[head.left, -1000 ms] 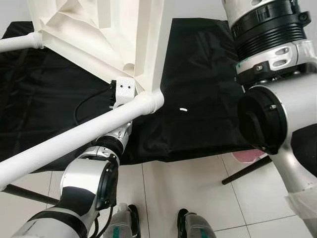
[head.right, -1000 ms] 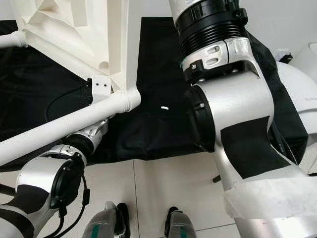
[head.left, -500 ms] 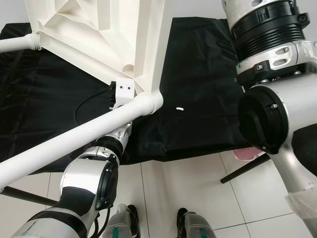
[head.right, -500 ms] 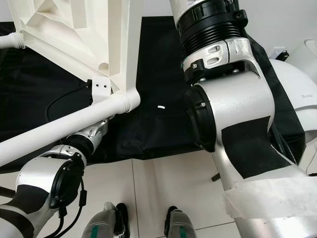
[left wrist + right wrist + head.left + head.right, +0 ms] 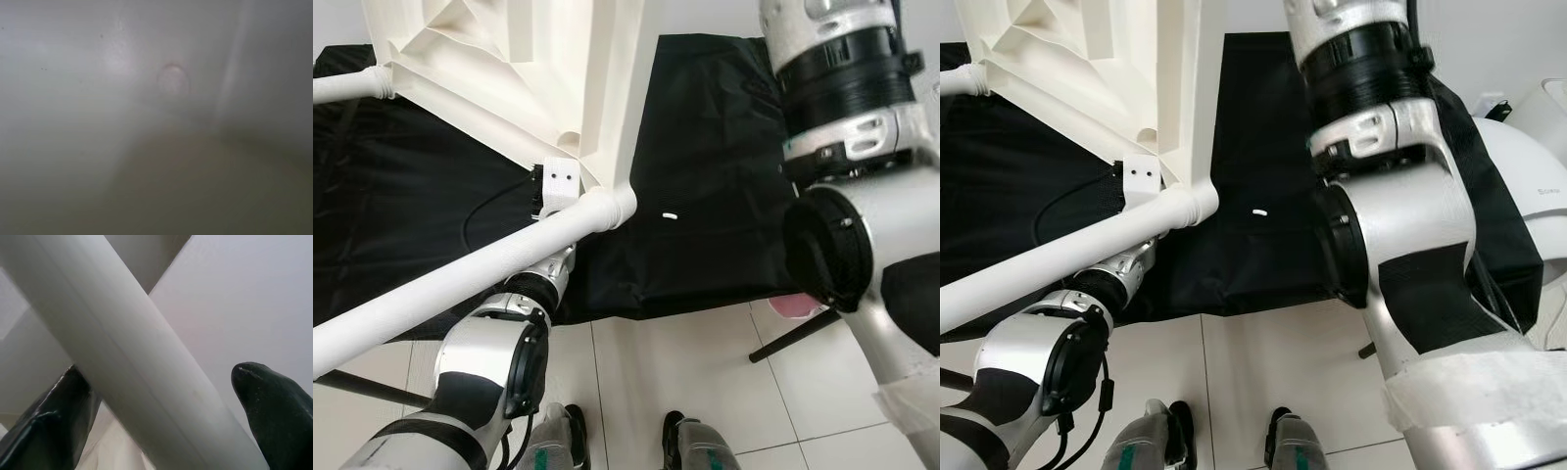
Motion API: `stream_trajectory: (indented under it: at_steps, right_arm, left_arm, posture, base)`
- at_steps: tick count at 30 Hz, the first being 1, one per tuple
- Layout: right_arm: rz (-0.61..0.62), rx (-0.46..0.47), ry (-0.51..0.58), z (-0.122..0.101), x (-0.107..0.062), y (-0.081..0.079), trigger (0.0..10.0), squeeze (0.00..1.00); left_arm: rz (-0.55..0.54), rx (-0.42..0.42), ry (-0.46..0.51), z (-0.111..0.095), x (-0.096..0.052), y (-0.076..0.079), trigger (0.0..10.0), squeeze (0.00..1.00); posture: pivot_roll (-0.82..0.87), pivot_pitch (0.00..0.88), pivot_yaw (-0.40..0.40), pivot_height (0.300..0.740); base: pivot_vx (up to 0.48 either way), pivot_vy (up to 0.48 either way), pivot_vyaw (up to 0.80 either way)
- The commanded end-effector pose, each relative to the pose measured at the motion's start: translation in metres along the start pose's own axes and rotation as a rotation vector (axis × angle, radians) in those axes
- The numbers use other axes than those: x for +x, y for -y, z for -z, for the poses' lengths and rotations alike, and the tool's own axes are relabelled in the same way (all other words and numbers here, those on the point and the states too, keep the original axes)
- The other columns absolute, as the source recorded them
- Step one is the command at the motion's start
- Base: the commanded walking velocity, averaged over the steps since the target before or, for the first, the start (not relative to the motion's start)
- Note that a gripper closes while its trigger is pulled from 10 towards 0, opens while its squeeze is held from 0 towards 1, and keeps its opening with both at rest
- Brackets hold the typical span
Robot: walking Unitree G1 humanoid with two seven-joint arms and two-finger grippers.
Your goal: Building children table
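The white plastic children's tabletop [image 5: 509,69] stands tilted, underside toward me, over a black cloth [image 5: 705,176]. A long white tube leg [image 5: 460,279] runs from its near corner toward my lower left. A second leg [image 5: 347,86] sticks out at the far left. My left wrist [image 5: 556,186] is pressed up under that near corner, and its gripper is hidden behind the plastic; the left wrist view is a blur of white plastic [image 5: 171,83]. My right arm [image 5: 1381,147] reaches up out of frame. My right gripper [image 5: 166,382] is shut on a white table leg [image 5: 122,347], one black finger on each side.
A small white piece [image 5: 670,214] lies on the black cloth. A black stand leg [image 5: 793,338] and something pink [image 5: 800,305] sit at the cloth's near right edge. A white appliance [image 5: 1528,147] stands at the right. Tiled floor [image 5: 685,372] and my feet are below.
My right forearm has turned and shifted a little to the right. The tabletop, the near leg and my left arm have stayed almost still.
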State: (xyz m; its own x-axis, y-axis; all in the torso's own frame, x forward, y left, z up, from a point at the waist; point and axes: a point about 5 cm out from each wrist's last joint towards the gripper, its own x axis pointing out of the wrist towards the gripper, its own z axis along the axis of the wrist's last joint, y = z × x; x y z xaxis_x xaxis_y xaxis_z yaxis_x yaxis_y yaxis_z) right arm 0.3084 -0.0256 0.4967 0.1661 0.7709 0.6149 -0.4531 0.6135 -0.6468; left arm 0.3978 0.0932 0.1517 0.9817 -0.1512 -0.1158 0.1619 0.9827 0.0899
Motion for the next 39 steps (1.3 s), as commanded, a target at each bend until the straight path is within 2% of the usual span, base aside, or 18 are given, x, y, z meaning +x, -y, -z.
stream_trajectory:
  at_steps: [1, 6, 9, 11, 12, 16, 20, 21, 22, 24, 26, 27, 30, 39]
  right_arm:
    - [-0.295, 0.043, 0.054, -0.004, 0.007, -0.04, 10.0, 0.0]
    - [-0.381, 0.044, 0.014, 0.0, 0.002, -0.046, 10.0, 0.0]
    - [-0.462, 0.026, -0.054, 0.01, 0.0, -0.059, 10.0, 0.0]
    - [-0.462, 0.026, -0.054, 0.01, 0.0, -0.059, 10.0, 0.0]
    - [-0.494, 0.04, -0.096, 0.018, -0.003, -0.067, 10.0, 0.0]
    - [-0.488, 0.013, -0.159, 0.031, -0.008, -0.073, 10.0, 0.0]
    - [-0.424, 0.026, -0.205, 0.038, -0.012, -0.067, 10.0, 0.0]
    - [-0.354, 0.047, -0.224, 0.035, -0.042, -0.037, 10.0, 0.0]
    - [-0.302, 0.075, -0.238, 0.029, -0.071, -0.015, 10.0, 0.0]
    - [-0.302, 0.075, -0.238, 0.029, -0.071, -0.015, 10.0, 0.0]
    - [-0.242, 0.108, -0.251, 0.019, -0.107, 0.005, 10.0, 0.0]
    - [-0.242, 0.108, -0.251, 0.019, -0.107, 0.005, 10.0, 0.0]
    - [-0.148, 0.228, -0.238, 0.023, -0.131, 0.008, 10.0, 0.0]
    - [-0.027, 0.307, -0.268, 0.034, -0.156, 0.002, 10.0, 0.0]
  left_arm:
    - [0.214, 0.024, -0.191, 0.03, -0.006, 0.032, 10.0, 0.0]
    - [0.217, 0.027, -0.191, 0.031, -0.007, 0.033, 10.0, 0.0]
    - [0.214, 0.026, -0.19, 0.031, -0.007, 0.031, 10.0, 0.0]
    - [0.214, 0.026, -0.19, 0.031, -0.007, 0.031, 10.0, 0.0]
    - [0.211, 0.026, -0.189, 0.03, -0.007, 0.03, 10.0, 0.0]
    - [0.207, 0.027, -0.188, 0.031, -0.007, 0.028, 10.0, 0.0]
    - [0.205, 0.027, -0.188, 0.031, -0.007, 0.027, 10.0, 0.0]
    - [0.203, 0.027, -0.188, 0.031, -0.006, 0.026, 10.0, 0.0]
    - [0.201, 0.028, -0.188, 0.03, -0.006, 0.025, 10.0, 0.0]
    - [0.201, 0.028, -0.188, 0.03, -0.006, 0.025, 10.0, 0.0]
    - [0.196, 0.032, -0.186, 0.03, -0.006, 0.023, 10.0, 0.0]
    - [0.196, 0.032, -0.186, 0.03, -0.006, 0.023, 10.0, 0.0]
    - [0.188, 0.038, -0.183, 0.028, -0.005, 0.019, 10.0, 0.0]
    - [0.188, 0.044, -0.18, 0.028, -0.005, 0.015, 10.0, 0.0]
  posture:
    - [-0.28, 0.151, -0.018, 0.74]
    - [-0.28, 0.153, -0.02, 0.74]
    - [-0.28, 0.157, -0.024, 0.74]
    - [-0.28, 0.157, -0.024, 0.74]
    - [-0.28, 0.157, -0.023, 0.74]
    - [-0.28, 0.163, -0.017, 0.74]
    - [-0.28, 0.163, -0.013, 0.74]
    - [-0.28, 0.164, -0.012, 0.74]
    - [-0.28, 0.166, -0.008, 0.74]
    - [-0.28, 0.166, -0.008, 0.74]
    - [-0.28, 0.165, -0.004, 0.74]
    - [-0.28, 0.165, -0.004, 0.74]
    - [-0.27, 0.171, 0.008, 0.74]
    - [-0.27, 0.171, 0.008, 0.74]
  base:
    - [0.0, 0.0, 0.0]
    - [0.0, 0.0, 0.0]
    - [0.0, 0.0, 0.0]
    - [0.0, 0.0, 0.0]
    - [0.0, 0.0, 0.0]
    - [0.0, 0.0, 0.0]
    - [0.0, 0.0, 0.0]
    - [0.0, 0.0, 0.0]
    - [0.0, 0.0, 0.0]
    - [0.0, 0.0, 0.0]
    - [0.0, 0.0, 0.0]
    - [0.0, 0.0, 0.0]
    - [0.0, 0.0, 0.0]
    - [0.0, 0.0, 0.0]
